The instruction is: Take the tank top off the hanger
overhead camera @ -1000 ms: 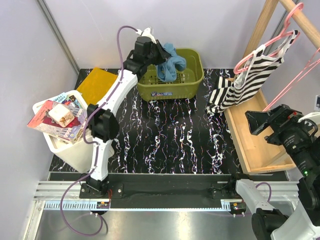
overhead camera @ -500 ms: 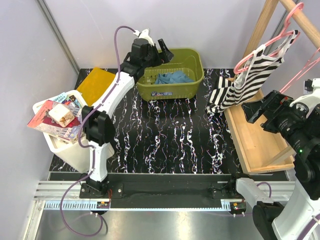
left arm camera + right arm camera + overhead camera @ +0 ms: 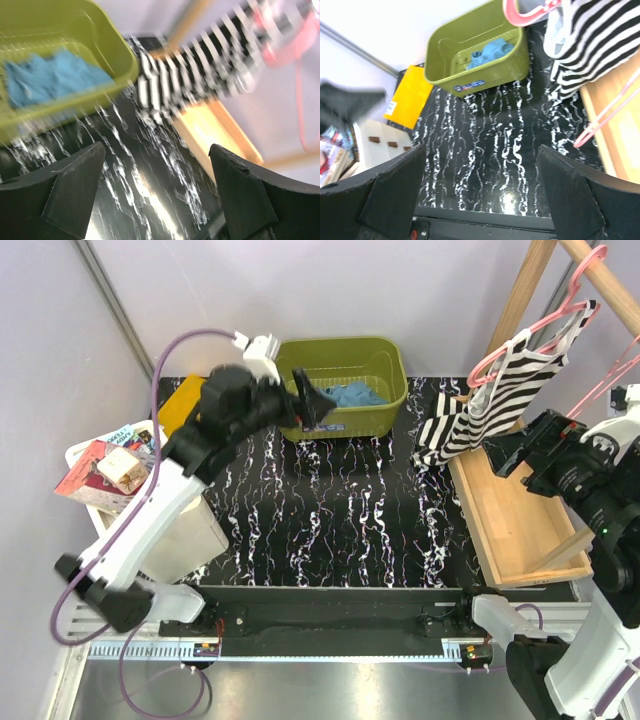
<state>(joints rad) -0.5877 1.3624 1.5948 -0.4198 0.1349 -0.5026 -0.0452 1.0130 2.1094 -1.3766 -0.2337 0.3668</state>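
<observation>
A black-and-white striped tank top point(image 3: 500, 400) hangs on a pink hanger point(image 3: 545, 330) from the wooden rack at the right, its hem resting by the rack's base. My right gripper point(image 3: 516, 448) stands open just right of the hem, with nothing between its fingers; its wrist view shows the tank top point(image 3: 600, 40) and hanger point(image 3: 530, 12) at the upper right, above the right gripper point(image 3: 482, 150). My left gripper point(image 3: 312, 400) is open and empty in front of the green basket; its blurred wrist view shows the tank top point(image 3: 200, 75) beyond the left gripper point(image 3: 157, 150).
A green basket point(image 3: 390, 350) at the back holds a blue garment point(image 3: 350, 393). The wooden rack base point(image 3: 510, 530) lies at the right, with a second pink hanger point(image 3: 590, 400) above it. A yellow book point(image 3: 185, 405) and a white bin of books point(image 3: 110, 475) sit at the left.
The left gripper opened, dropping the blue garment into the basket, then pulled back toward the near side. The right gripper barely moved, close to the tank top's hem.
</observation>
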